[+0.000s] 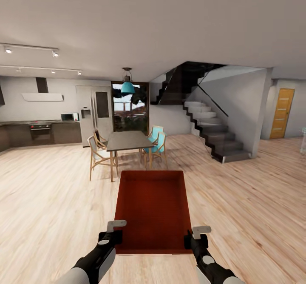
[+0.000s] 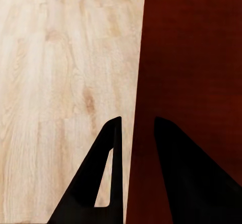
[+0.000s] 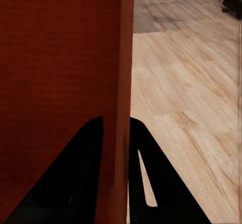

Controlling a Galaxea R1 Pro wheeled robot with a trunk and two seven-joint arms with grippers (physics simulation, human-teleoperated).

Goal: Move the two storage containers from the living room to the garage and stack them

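One red-orange storage container [image 1: 152, 209] hangs in front of me above the wood-plank floor, held level between both arms. My left gripper [image 1: 114, 237] is shut on its left wall near the near corner; in the left wrist view the gripper [image 2: 136, 126] straddles that red wall [image 2: 191, 58]. My right gripper [image 1: 190, 238] is shut on the right wall, and the right wrist view shows its fingers [image 3: 96, 133] pinching the wall edge [image 3: 123, 83], the gripper [image 3: 116, 121] closed around it. The container looks empty inside.
Ahead stand a dark dining table [image 1: 126, 140] with wooden and teal chairs [image 1: 158, 146]. A kitchen counter [image 1: 42, 133] lines the far left wall. A dark staircase [image 1: 212, 131] rises at the right, with an orange wooden door [image 1: 282, 113] beyond it. Open plank floor lies at both sides.
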